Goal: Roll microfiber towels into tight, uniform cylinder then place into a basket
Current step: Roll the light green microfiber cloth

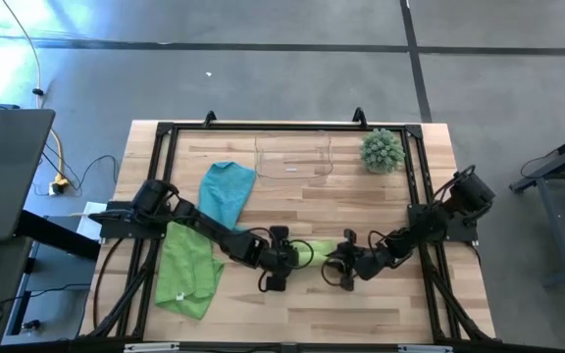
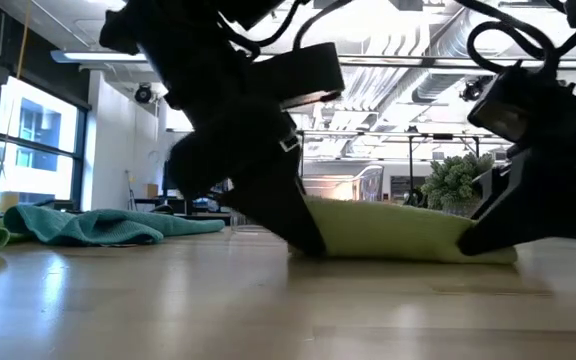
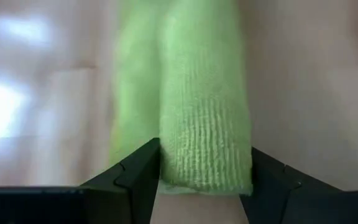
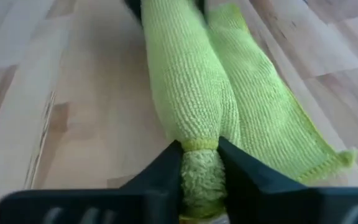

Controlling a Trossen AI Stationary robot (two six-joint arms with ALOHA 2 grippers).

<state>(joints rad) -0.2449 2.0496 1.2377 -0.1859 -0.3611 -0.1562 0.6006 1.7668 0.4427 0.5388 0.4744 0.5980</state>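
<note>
Both sets of jaws pinch the ends of the rolled green towel [image 1: 320, 251] on the worktop [image 1: 302, 304], so it stays tight. The basket [image 1: 293, 157] waits far behind.

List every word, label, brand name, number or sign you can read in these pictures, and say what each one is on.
None can be read.
The rolled lime green towel, the teal towel, the flat green towel, the clear basket, the plant ball and the table show no print.
Both arms show no readable marking.
The room in the low view shows no legible sign.
</note>
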